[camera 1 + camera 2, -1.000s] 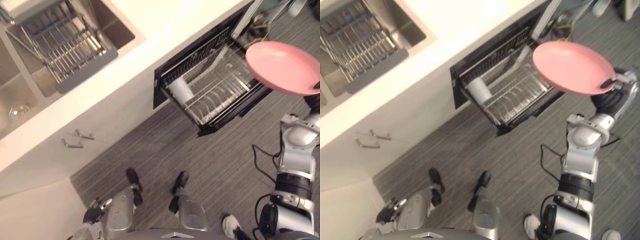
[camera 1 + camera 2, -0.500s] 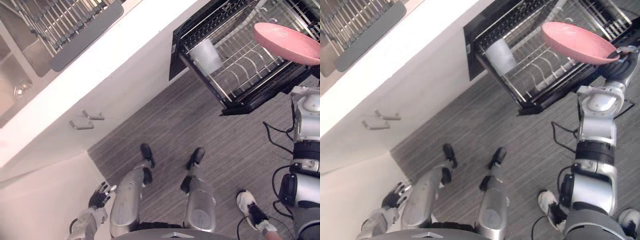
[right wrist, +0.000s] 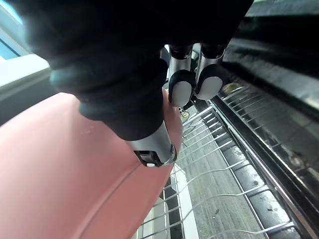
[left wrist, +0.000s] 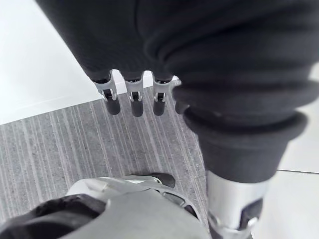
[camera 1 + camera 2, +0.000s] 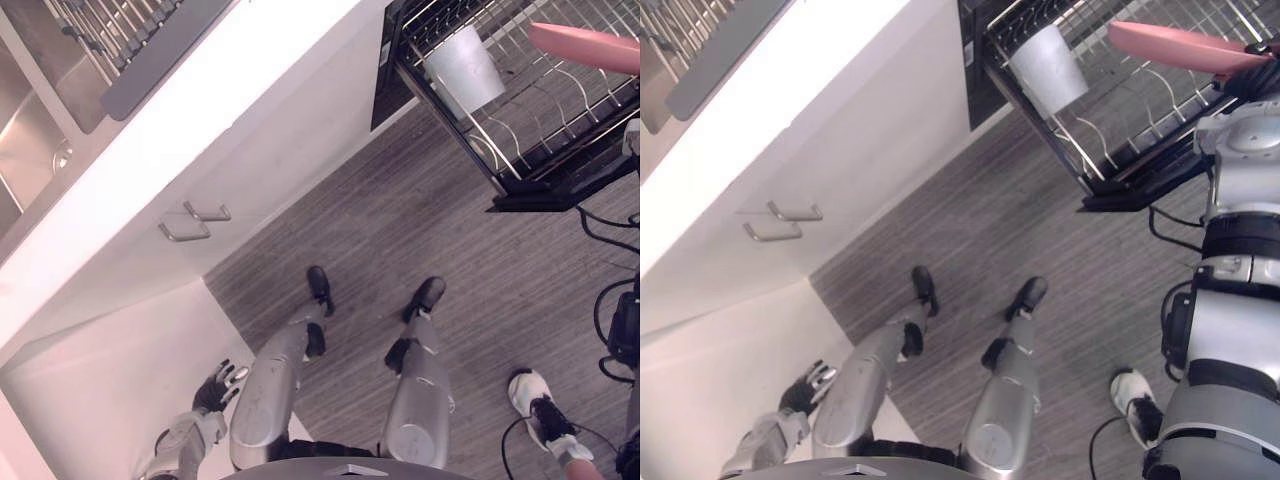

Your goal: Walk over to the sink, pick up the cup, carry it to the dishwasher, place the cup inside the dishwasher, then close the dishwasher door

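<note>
Left eye view: we see the white cup (image 5: 465,70) in the near left corner of the pulled-out dishwasher rack (image 5: 545,150). Its long axis leans from the cabinet side towards the floor side, wider end nearest the cabinet. We cannot tell whether its mouth faces up or down. A pink plate (image 5: 590,45) hangs over the rack to the right of the cup and apart from it. It is seen almost edge-on, its long line running across the rack and dipping a little to the right. Our left hand (image 5: 215,388) hangs low beside the white cabinet (image 5: 110,400), well apart from the rack. Two cabinet handles (image 5: 195,222) sit below the countertop (image 5: 230,100).

Right eye view: our right hand (image 5: 1258,78) meets the plate at its right end, above the rack's outer edge.

Left wrist view: the fingers (image 4: 134,102) point straight down over the grey striped floor (image 4: 60,149), relaxed and holding nothing.

Right wrist view: the fingertips (image 3: 182,87) curl over the plate's rim and the thumb (image 3: 152,142) presses its face, so the hand is clamped on the plate above the rack wires.
</note>
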Robot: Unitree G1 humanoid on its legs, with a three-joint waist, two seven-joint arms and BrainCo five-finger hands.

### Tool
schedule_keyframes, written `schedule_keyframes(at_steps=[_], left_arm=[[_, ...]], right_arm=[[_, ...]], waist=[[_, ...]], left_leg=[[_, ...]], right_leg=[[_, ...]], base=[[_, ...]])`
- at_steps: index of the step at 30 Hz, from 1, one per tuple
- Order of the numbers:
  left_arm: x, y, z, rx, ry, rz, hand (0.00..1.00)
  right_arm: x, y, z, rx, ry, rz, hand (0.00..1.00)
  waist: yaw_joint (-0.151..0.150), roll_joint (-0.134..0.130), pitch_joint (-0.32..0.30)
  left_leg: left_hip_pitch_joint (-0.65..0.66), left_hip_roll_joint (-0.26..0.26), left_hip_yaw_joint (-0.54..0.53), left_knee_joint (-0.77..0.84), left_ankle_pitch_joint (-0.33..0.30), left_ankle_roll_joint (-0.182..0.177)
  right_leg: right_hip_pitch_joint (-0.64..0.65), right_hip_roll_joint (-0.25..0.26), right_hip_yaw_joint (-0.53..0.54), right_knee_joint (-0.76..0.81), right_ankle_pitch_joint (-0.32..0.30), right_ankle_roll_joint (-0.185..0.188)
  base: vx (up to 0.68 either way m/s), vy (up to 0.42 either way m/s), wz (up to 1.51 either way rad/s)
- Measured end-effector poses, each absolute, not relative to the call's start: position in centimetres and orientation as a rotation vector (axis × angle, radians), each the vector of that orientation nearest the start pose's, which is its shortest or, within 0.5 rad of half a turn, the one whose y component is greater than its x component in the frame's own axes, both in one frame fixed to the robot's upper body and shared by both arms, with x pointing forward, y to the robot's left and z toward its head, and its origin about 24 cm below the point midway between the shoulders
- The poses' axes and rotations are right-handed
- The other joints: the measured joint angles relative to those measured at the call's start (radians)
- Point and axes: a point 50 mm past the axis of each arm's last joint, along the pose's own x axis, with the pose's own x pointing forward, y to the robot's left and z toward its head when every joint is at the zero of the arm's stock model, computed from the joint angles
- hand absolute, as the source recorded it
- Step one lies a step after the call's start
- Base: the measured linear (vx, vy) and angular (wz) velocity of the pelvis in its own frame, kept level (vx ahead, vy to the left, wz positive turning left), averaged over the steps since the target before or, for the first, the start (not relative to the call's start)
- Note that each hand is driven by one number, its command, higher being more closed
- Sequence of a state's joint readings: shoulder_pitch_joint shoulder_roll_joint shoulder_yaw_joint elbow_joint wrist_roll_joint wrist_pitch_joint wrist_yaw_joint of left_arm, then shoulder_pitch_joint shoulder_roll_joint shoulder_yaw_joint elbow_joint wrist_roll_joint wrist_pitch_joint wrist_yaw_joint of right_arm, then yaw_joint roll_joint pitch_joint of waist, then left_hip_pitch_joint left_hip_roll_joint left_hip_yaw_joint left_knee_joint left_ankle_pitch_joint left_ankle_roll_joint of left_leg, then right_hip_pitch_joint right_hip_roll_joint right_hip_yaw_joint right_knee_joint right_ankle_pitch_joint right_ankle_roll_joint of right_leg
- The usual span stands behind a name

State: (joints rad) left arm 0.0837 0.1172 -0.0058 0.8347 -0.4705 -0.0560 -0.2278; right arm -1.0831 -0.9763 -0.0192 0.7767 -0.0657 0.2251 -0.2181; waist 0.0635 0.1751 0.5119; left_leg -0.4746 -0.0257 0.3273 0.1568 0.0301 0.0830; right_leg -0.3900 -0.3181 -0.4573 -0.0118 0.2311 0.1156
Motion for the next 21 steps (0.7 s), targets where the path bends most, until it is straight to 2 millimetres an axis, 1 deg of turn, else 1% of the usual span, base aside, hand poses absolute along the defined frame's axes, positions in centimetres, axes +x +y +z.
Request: schedule_keyframes(at_steps=[2, 3, 4, 6, 8, 10, 11, 12, 13, 14, 17, 21], left_arm=[[14.5, 18.4, -13.2, -0.417, 0.785, 0.060, 0.00], [14.5, 18.2, -13.2, -0.420, 0.787, 0.049, 0.00], [14.5, 18.1, -13.2, -0.422, 0.788, 0.042, 0.00], [14.5, 17.6, -13.2, -0.443, 0.788, 0.015, 0.00], [14.4, 17.4, -13.2, -0.462, 0.791, 0.001, 0.00], [14.4, 17.1, -13.2, -0.481, 0.789, -0.016, 0.00], [14.4, 16.8, -13.2, -0.492, 0.794, -0.033, 0.00], [14.4, 16.7, -13.2, -0.500, 0.797, -0.040, 0.00], [14.4, 16.5, -13.2, -0.518, 0.800, -0.052, 0.00], [14.3, 16.5, -13.2, -0.523, 0.801, -0.060, 0.00], [14.3, 16.1, -13.2, -0.550, 0.796, -0.088, 0.00], [14.2, 15.8, -13.2, -0.569, 0.806, -0.110, 0.00]], right_arm=[[32.7, -38.0, 32.9, -0.670, -0.195, -0.827, 1.00], [32.7, -38.1, 33.2, -0.680, -0.176, -0.822, 1.00], [32.6, -38.1, 33.3, -0.674, -0.170, -0.824, 1.00], [32.2, -38.6, 34.2, -0.693, -0.149, -0.849, 1.00], [32.0, -39.0, 34.5, -0.678, -0.128, -0.853, 1.00], [31.9, -39.5, 34.2, -0.696, -0.069, -0.858, 1.00], [31.7, -39.8, 34.1, -0.695, -0.035, -0.854, 1.00], [31.6, -40.0, 34.1, -0.694, -0.025, -0.856, 0.00], [31.3, -40.3, 34.3, -0.695, -0.015, -0.862, 0.00], [31.3, -40.2, 34.4, -0.712, -0.003, -0.860, 0.00], [31.3, -40.4, 34.4, -0.700, 0.028, -0.852, 0.00], [31.0, -40.7, 34.4, -0.649, 0.030, -0.856, 0.00]], waist=[[0.009, 0.001, -0.001], [0.018, 0.005, -0.003], [0.020, 0.009, -0.006], [0.031, 0.027, -0.018], [0.039, 0.038, -0.026], [0.051, 0.047, -0.032], [0.059, 0.057, -0.039], [0.064, 0.063, -0.043], [0.072, 0.072, -0.050], [0.075, 0.075, -0.052], [0.076, 0.090, -0.062], [0.086, 0.095, -0.066]], left_leg=[[-0.004, -0.003, 0.000, -0.003, 0.003, 0.001], [-0.008, -0.007, -0.001, -0.003, 0.004, 0.002], [-0.013, -0.009, -0.003, -0.004, 0.005, 0.003], [-0.036, -0.017, -0.010, -0.019, 0.018, 0.006], [-0.048, -0.026, -0.016, -0.031, 0.030, 0.009], [-0.053, -0.035, -0.029, -0.039, 0.037, 0.008], [-0.060, -0.038, -0.031, -0.039, 0.038, 0.009], [-0.065, -0.040, -0.033, -0.039, 0.038, 0.009], [-0.071, -0.043, -0.034, -0.042, 0.041, 0.011], [-0.072, -0.046, -0.038, -0.049, 0.046, 0.010], [-0.071, -0.056, -0.059, -0.071, 0.062, 0.006], [-0.067, -0.061, -0.074, -0.074, 0.065, 0.006]], right_leg=[[-0.008, -0.005, 0.002, 0.004, 0.001, 0.000], [-0.015, -0.008, 0.004, 0.007, 0.001, 0.000], [-0.020, -0.010, 0.003, 0.009, 0.001, 0.000], [-0.050, -0.022, 0.000, 0.022, 0.000, 0.000], [-0.069, -0.029, 0.001, 0.027, 0.000, 0.000], [-0.079, -0.035, 0.002, 0.028, 0.001, 0.000], [-0.085, -0.039, 0.001, 0.031, 0.001, 0.000], [-0.089, -0.041, 0.000, 0.032, 0.001, 0.000], [-0.099, -0.045, 0.000, 0.036, 0.001, 0.000], [-0.103, -0.048, 0.000, 0.035, 0.001, 0.000], [-0.103, -0.054, -0.014, 0.036, 0.000, 0.000], [-0.099, -0.059, -0.021, 0.042, -0.003, 0.003]], base=[[0.01, 0.006, 0.02], [0.00, 0.000, 0.00], [0.01, 0.016, 0.07], [0.01, 0.015, 0.14], [0.02, 0.008, 0.10], [0.03, 0.018, 0.06], [0.02, 0.020, 0.06], [0.03, 0.027, 0.08], [0.03, 0.028, 0.07], [0.04, 0.025, 0.05], [0.05, 0.024, 0.13], [0.06, 0.025, 0.06]])
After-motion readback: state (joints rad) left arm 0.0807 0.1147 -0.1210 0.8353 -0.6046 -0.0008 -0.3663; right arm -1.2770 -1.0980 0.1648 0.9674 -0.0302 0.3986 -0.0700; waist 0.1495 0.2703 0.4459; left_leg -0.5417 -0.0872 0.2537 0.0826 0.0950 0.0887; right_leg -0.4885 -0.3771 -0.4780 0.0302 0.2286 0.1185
